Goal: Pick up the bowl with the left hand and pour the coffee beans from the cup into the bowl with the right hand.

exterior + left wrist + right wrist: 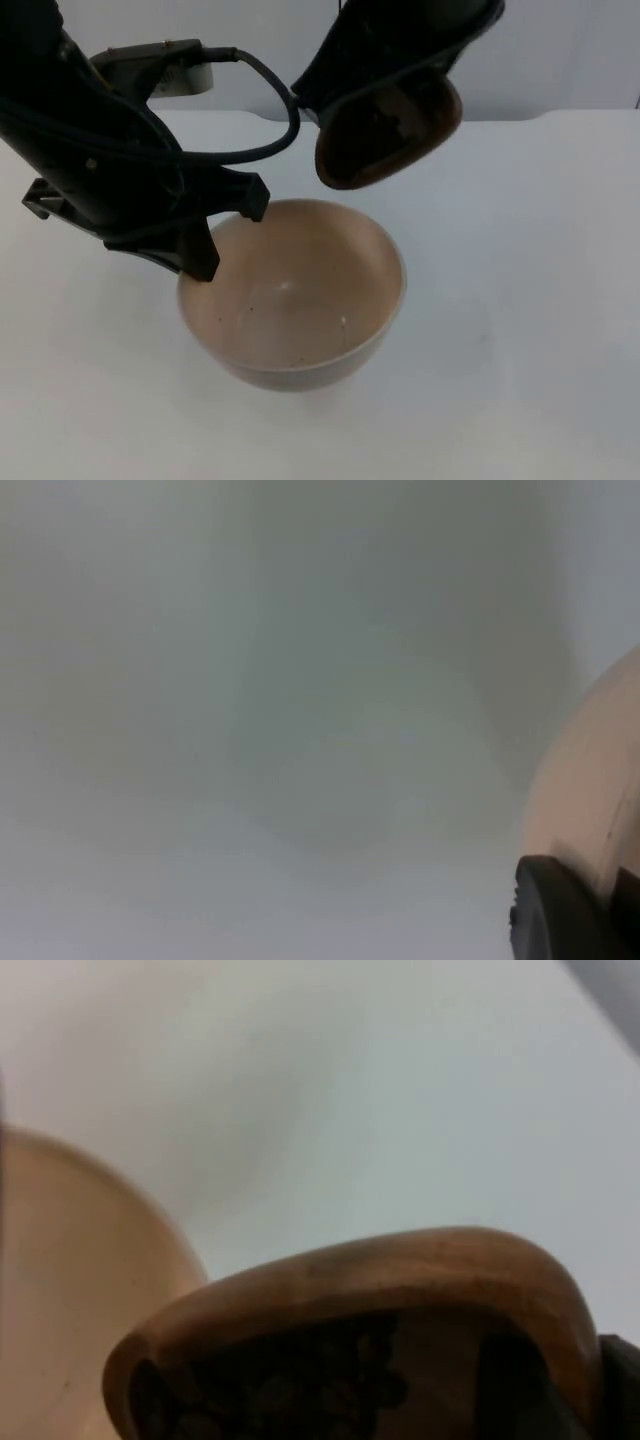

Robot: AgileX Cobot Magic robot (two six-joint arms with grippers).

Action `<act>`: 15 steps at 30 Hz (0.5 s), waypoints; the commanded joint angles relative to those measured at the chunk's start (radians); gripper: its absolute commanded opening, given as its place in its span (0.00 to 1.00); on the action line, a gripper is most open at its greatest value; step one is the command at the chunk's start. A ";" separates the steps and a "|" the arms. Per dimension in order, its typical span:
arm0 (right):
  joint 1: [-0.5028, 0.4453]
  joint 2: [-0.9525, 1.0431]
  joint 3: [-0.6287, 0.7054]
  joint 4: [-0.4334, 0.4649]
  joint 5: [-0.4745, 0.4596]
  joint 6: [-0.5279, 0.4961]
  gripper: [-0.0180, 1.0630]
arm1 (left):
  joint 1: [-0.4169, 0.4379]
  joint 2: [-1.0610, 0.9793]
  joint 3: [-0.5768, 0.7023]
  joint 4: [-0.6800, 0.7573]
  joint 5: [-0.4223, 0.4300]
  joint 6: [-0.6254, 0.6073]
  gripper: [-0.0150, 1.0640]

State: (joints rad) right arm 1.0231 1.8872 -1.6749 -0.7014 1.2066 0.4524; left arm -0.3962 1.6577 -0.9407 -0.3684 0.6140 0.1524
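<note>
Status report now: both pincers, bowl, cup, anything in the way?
Left pincer shut on bowl rim. Right pincer holds wooden cup tilted over bowl, beans inside cup. Bowl has no beans yet. Nothing in the way.

Right gripper behind cup

The table is white and smooth. It looks clean and a little shiny. A soft grey shadow lies on it near the middle. At the far side of the table stands a grey wall. The wall is plain and flat. The light is soft and even, and the shadows are pale.
</note>
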 commanded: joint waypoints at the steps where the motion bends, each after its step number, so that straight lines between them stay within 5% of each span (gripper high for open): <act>1: 0.019 -0.007 -0.009 -0.066 -0.006 0.009 0.02 | 0.003 -0.011 0.001 -0.015 -0.003 0.000 0.01; 15: 0.116 -0.007 -0.009 -0.272 0.011 -0.038 0.02 | 0.003 -0.011 -0.001 -0.015 -0.003 0.000 0.01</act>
State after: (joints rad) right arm 1.1253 1.8872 -1.6749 -0.9356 1.2049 0.4334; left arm -0.3962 1.6577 -0.9407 -0.3684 0.6140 0.1524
